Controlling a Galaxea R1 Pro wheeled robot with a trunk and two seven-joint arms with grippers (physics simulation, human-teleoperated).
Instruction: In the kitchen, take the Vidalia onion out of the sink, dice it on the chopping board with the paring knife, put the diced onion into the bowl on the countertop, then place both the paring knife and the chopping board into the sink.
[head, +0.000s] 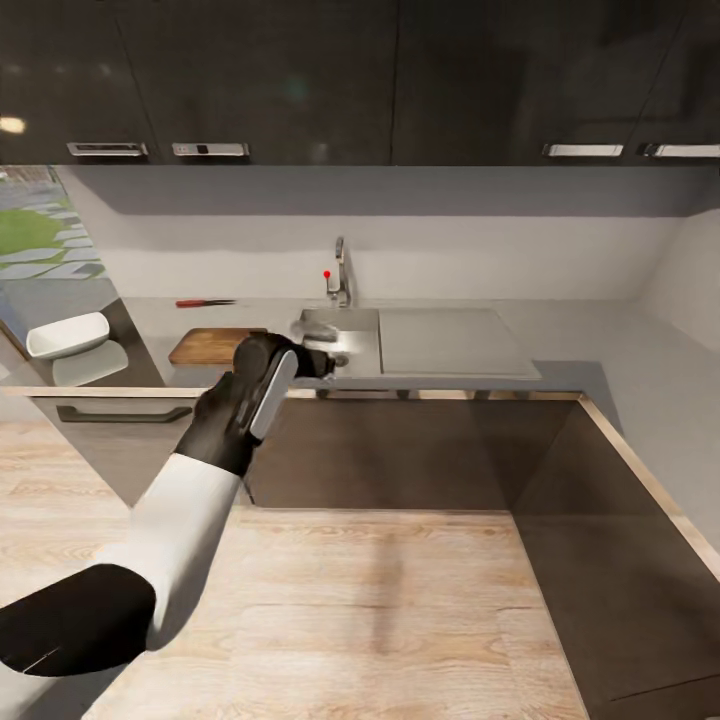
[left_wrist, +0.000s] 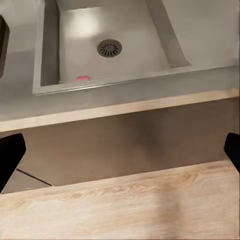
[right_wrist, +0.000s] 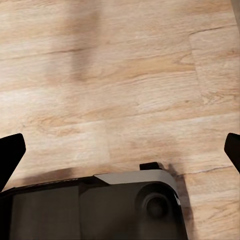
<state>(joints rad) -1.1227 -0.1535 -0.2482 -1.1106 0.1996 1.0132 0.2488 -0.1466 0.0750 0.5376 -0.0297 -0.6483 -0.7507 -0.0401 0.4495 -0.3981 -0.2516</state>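
Onion (left_wrist: 82, 78) shows as a pink sliver by the near wall of the sink (left_wrist: 47, 60), beyond my left gripper (left_wrist: 120, 147), whose fingers stand wide apart. Farther left I see chopping board (head: 212, 345), bowl (head: 68, 334), paring knife (head: 203, 302). My right gripper (right_wrist: 120, 147) gapes over floor.

My left arm (head: 190, 500) extends forward and up, white forearm leading to a black wrist. My left gripper (left_wrist: 120, 150) has its fingertips (left_wrist: 10, 157) spread wide apart. My right gripper (right_wrist: 120, 150) points downward, fingertips (right_wrist: 10, 152) likewise spread wide.
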